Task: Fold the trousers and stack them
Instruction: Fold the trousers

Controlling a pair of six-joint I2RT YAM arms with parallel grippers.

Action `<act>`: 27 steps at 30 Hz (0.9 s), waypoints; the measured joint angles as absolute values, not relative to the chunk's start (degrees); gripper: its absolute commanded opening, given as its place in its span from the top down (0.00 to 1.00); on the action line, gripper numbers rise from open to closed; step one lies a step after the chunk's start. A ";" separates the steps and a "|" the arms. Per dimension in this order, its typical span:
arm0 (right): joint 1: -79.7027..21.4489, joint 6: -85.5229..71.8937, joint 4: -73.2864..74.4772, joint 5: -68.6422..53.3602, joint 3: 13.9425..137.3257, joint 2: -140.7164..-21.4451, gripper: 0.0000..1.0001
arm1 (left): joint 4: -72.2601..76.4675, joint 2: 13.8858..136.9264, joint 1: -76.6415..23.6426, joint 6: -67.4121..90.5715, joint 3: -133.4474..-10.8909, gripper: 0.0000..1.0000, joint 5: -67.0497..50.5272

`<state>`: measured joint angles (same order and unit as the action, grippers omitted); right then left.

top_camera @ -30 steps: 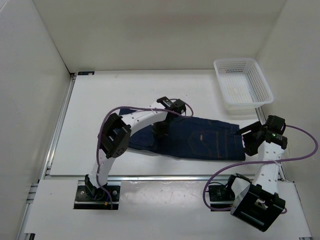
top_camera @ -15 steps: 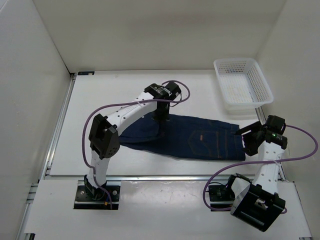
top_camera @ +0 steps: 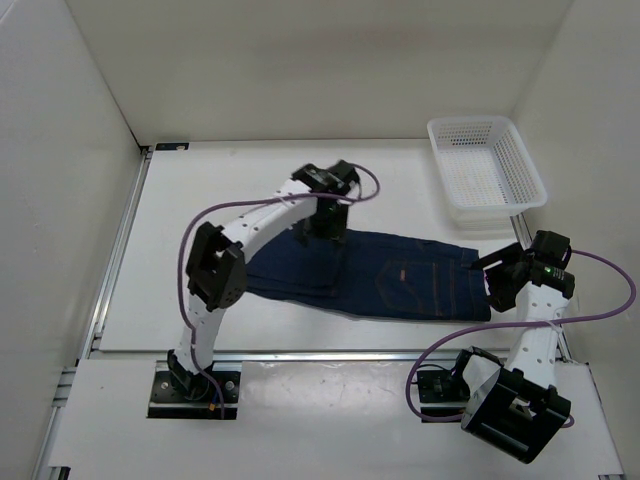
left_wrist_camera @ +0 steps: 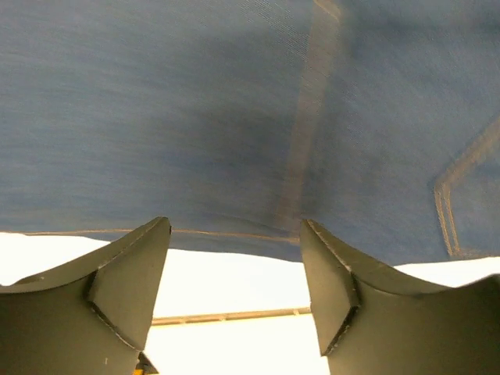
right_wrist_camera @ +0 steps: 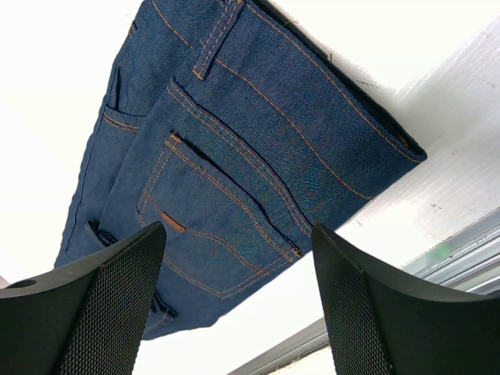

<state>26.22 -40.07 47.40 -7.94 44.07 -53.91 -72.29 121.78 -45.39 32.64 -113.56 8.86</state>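
Note:
The trousers [top_camera: 400, 280], dark navy jeans, lie folded in a flat band across the middle of the table. In the top view my left gripper [top_camera: 325, 230] hovers at their far edge, left of centre. The left wrist view shows denim [left_wrist_camera: 195, 117] just beyond the left gripper [left_wrist_camera: 234, 226], which is open with only white table between its fingers. My right gripper [top_camera: 497, 272] stands open just off the waistband end. Its wrist view shows the back pocket [right_wrist_camera: 211, 203] beyond the right gripper [right_wrist_camera: 238, 228], with nothing held.
A white mesh basket [top_camera: 486, 122] stands at the back right, beyond the trousers' waistband end. White walls enclose the table at the left, back and right. A metal rail [top_camera: 350, 353] runs along the near edge, and another rail [top_camera: 120, 240] lines the left side.
My left gripper carried the trouser fabric toward the far edge, then opened and let it go. The right arm has not moved.

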 measured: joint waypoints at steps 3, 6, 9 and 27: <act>26.22 -40.07 47.40 -7.94 44.07 -53.84 0.20 | -70.04 116.75 -36.95 31.24 -109.67 0.26 8.51; 26.22 -40.07 47.40 -7.94 44.07 -53.65 0.20 | -65.82 109.56 -22.11 29.23 -100.60 0.21 7.66; 26.22 -40.01 47.40 -7.92 44.07 -53.60 0.20 | -62.72 106.54 -8.73 27.92 -93.89 0.17 7.25; 26.22 -39.99 47.40 -7.94 44.10 -54.26 0.20 | -55.90 114.34 -2.76 22.09 -84.40 0.17 -4.69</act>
